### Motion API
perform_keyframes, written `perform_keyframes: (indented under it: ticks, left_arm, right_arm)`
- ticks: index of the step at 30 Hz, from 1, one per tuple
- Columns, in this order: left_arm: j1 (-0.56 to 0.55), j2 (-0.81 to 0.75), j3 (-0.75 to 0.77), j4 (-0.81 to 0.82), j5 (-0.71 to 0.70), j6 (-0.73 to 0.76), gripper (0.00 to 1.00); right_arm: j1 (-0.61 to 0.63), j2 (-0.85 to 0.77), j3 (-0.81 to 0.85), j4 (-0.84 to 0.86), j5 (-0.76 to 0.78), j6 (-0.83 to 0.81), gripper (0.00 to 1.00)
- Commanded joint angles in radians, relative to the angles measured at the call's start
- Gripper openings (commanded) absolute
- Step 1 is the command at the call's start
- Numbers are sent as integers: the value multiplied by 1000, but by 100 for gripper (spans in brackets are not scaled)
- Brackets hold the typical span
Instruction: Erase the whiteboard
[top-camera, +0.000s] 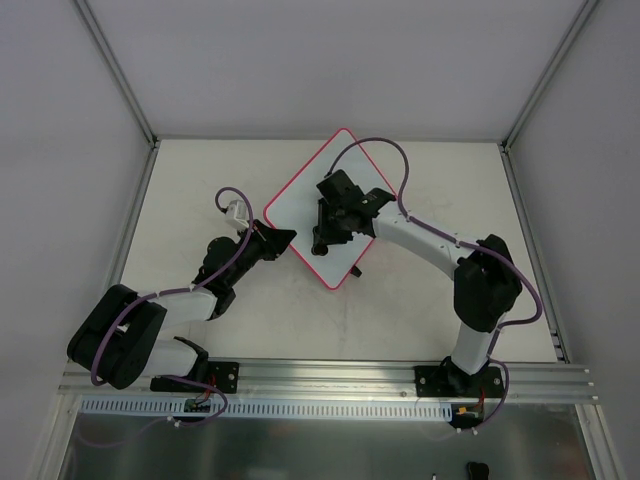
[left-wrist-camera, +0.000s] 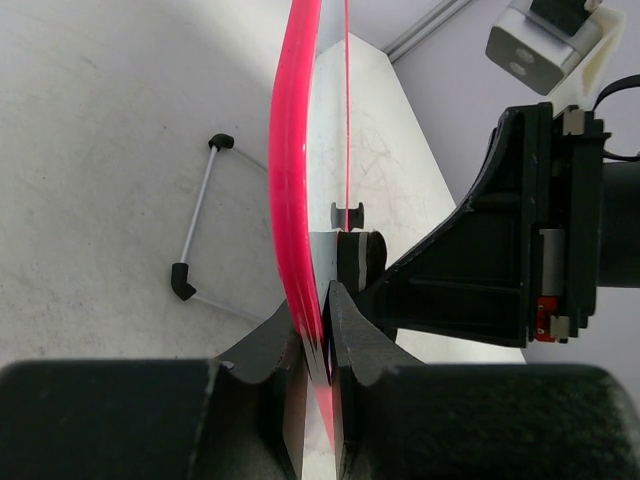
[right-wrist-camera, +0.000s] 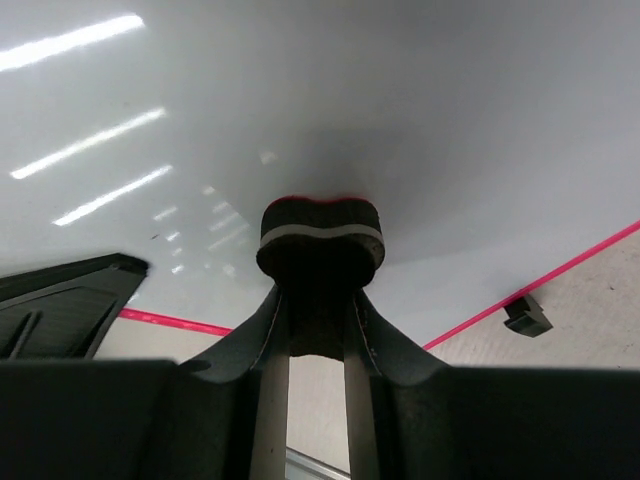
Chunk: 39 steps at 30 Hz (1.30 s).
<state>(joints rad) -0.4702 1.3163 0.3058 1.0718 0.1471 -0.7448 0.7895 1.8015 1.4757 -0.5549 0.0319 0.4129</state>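
Two pinches: left gripper on whiteboard rim (pink), right gripper on eraser.

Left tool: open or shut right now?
Shut on the whiteboard: in the left wrist view both fingers of the left tool press against its pink rim, no gap showing.

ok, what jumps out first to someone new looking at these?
The whiteboard with its pink rim, set cornerwise mid-table. The left tool is shut on its rim at the near-left edge; the right tool grips a small black eraser against the board's face.
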Motion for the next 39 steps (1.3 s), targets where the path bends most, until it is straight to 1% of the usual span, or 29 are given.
perform_keyframes:
  ticks: [1, 7, 12, 22, 26, 31, 36, 39]
  left_arm:
    - [-13, 3, 3, 7, 20, 71, 0]
    - [-13, -3, -2, 11, 17, 73, 0]
    - [-13, -2, -2, 13, 16, 71, 0]
    - [-15, -3, -2, 13, 16, 71, 0]
    - [-13, 0, 0, 11, 16, 73, 0]
    - [-13, -2, 0, 11, 14, 71, 0]
    - [-13, -2, 3, -3, 3, 64, 0]
    - [-15, -2, 7, -18, -4, 61, 0]
  right_arm:
    - [50, 27, 69, 104, -127, -11, 0]
    - [60, 22, 75, 102, -141, -25, 0]
    - [54, 15, 40, 102, -106, -26, 0]
    - [-36, 13, -84, 102, -78, -19, 0]
    - [-68, -46, -155, 102, -47, -31, 0]
    - [-111, -102, -209, 102, -49, -39, 0]
    - [-128, -174, -261, 102, -40, -52, 0]
    - [-130, -250, -304, 99, 19, -59, 0]
